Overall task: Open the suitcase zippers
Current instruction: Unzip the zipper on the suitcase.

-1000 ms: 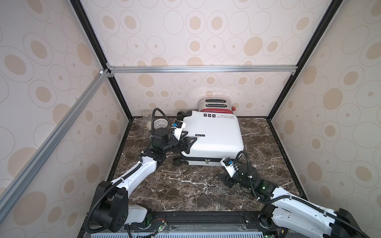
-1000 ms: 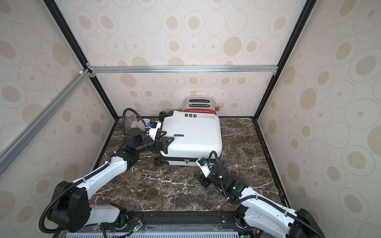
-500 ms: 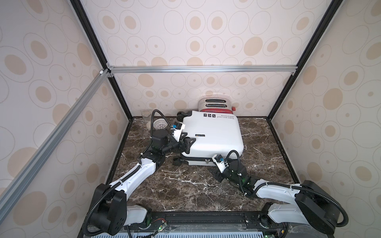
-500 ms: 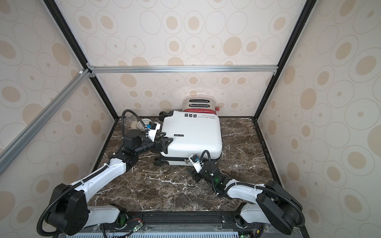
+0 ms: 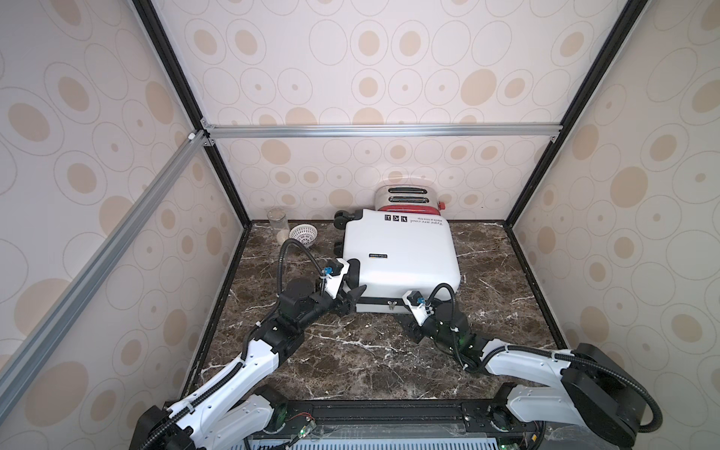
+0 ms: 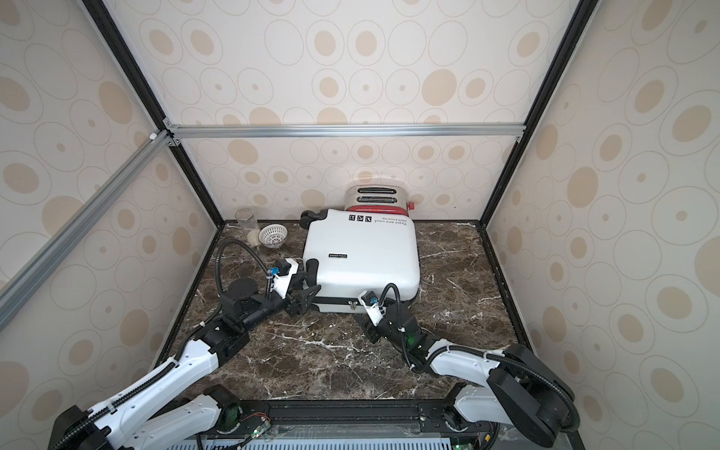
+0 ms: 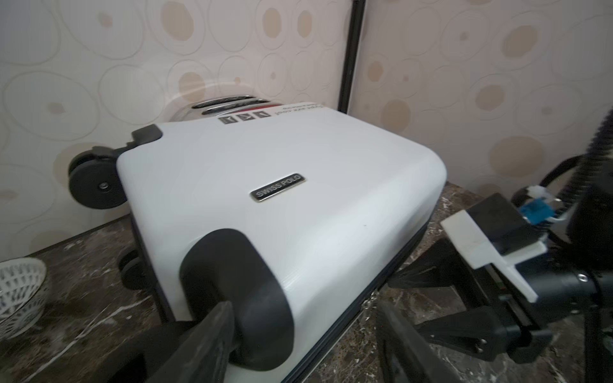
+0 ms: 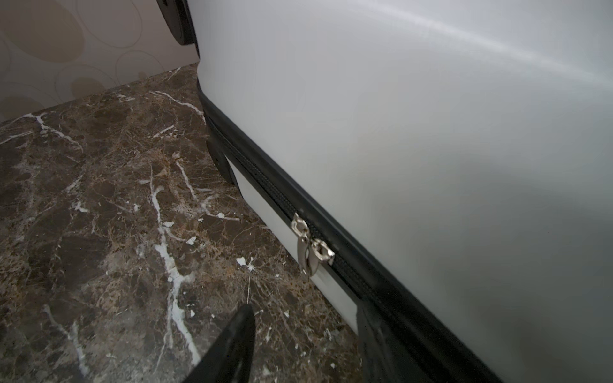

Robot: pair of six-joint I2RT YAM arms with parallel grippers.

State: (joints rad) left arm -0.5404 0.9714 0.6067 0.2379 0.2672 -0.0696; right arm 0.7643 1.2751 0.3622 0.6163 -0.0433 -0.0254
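**Two pulls now sit in front of the right gripper**

Two silvery pulls of the zippers [image 8: 310,247] hang side by side on the black band. They show in the lower middle of the right wrist view, just above the gap between the dark fingers of the right gripper [image 8: 306,326].

Over the last second that gripper has slid left along the near edge of the suitcase [image 5: 397,257], from the case's lower-right corner toward its middle. Its jaws stand moderately apart, with nothing between them and no contact with the pulls.

The left gripper [image 5: 352,298] has moved nearer, to the case's lower-left corner. Its jaws are wide and straddle the black corner cap [image 7: 238,295]; whether they press the shell I cannot tell.

By my judgement the reach is nearly done. The zippers are still fully closed, with the pulls meeting and the band unbroken. What remains is a short advance and a pinch on one pull.
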